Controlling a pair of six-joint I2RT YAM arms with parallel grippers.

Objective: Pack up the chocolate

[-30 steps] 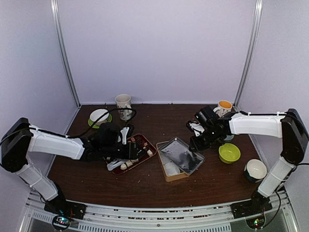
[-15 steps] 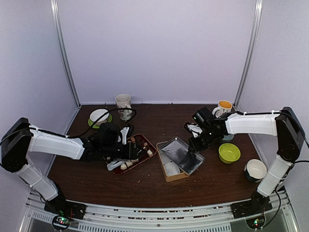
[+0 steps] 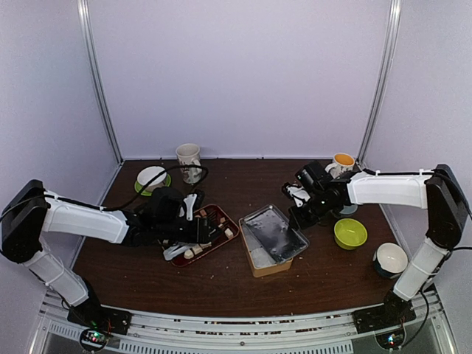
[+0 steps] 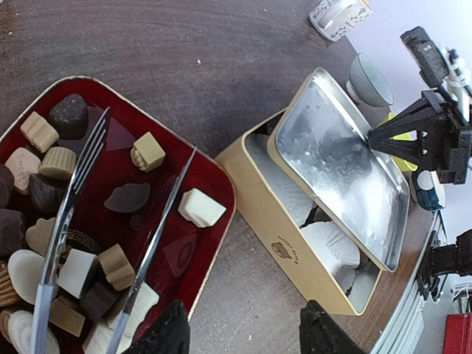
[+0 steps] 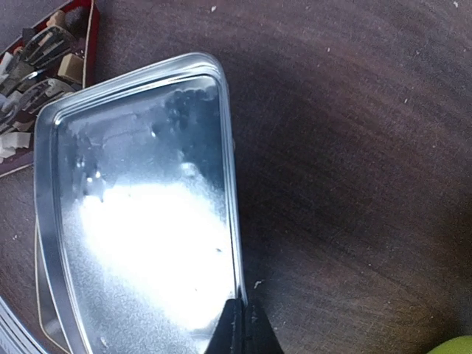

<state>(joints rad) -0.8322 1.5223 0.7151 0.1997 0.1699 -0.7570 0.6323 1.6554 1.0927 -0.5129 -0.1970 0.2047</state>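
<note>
Pinches the rim of the lid (image 5: pixel 140 221) with the right hand (image 5: pixel 240 317) clamped tight, lid askew across the tin (image 4: pixel 273 228). Holds the left hand (image 4: pixel 247 332) half open, empty, above the chocolate (image 4: pixel 200 208) in the tray (image 4: pixel 122 140), just left of the tin.

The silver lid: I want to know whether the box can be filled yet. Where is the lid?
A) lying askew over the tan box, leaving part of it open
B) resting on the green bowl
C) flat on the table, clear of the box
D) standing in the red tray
A: the silver lid lies skewed across the tan box, part of the inside showing, with the right gripper shut on its rim.
</note>
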